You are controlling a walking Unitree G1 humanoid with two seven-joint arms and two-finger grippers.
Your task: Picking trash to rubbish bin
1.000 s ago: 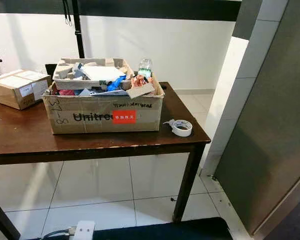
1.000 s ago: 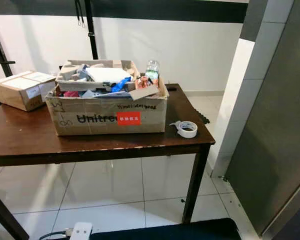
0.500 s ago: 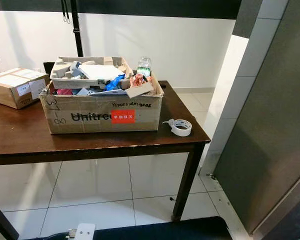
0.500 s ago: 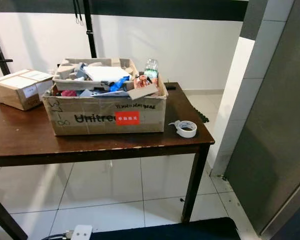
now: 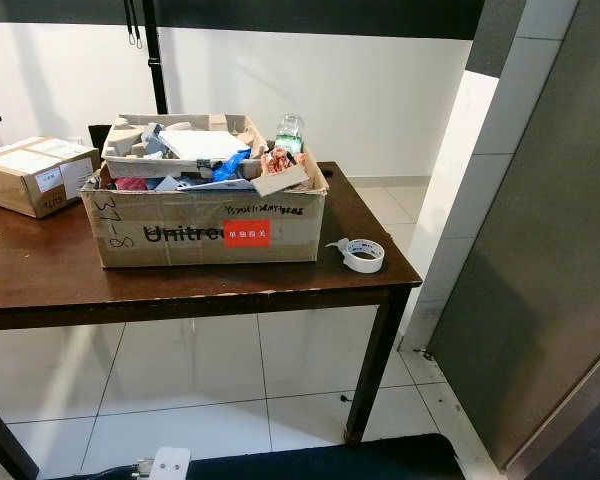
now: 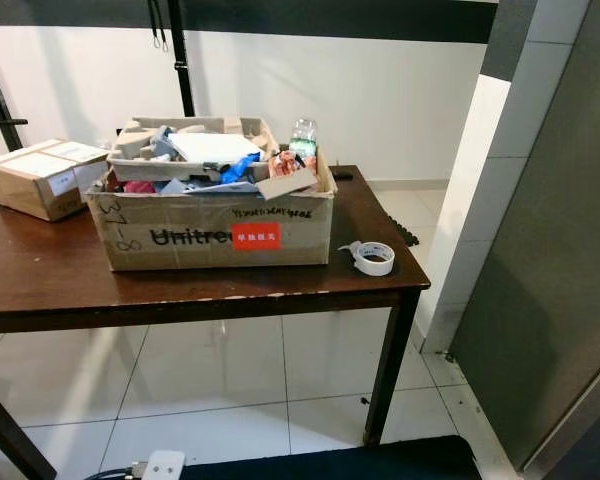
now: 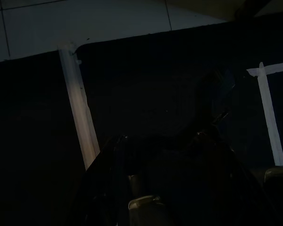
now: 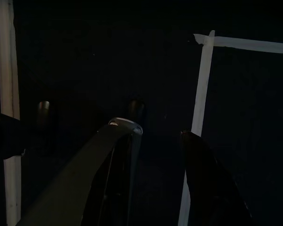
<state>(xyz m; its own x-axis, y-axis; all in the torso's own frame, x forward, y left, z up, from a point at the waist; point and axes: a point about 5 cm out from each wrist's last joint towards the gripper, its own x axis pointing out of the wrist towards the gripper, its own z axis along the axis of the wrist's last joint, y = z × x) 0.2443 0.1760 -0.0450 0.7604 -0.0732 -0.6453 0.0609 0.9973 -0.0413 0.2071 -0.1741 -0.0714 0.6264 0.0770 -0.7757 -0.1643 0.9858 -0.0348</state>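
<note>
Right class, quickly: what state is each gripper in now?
Left gripper: open, holding nothing.
Right gripper: open, holding nothing.

Left end effector [image 7: 162, 136] hangs idle; right end effector [image 8: 158, 134] fingers apart.

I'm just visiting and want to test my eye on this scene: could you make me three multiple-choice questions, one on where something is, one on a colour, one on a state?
1. Where is the tape roll?
A. inside the big box
B. on the table, right of the big box
C. on the floor

2. What colour is the label on the big box front?
A. red
B. green
C. blue

3. How is the big box?
A. taped shut
B. open and heaped full
C. tipped over

Answers: 1 B, it lies on the wood beside the box. 2 A, a red patch shows. 3 B, items poke above the rim.
</note>
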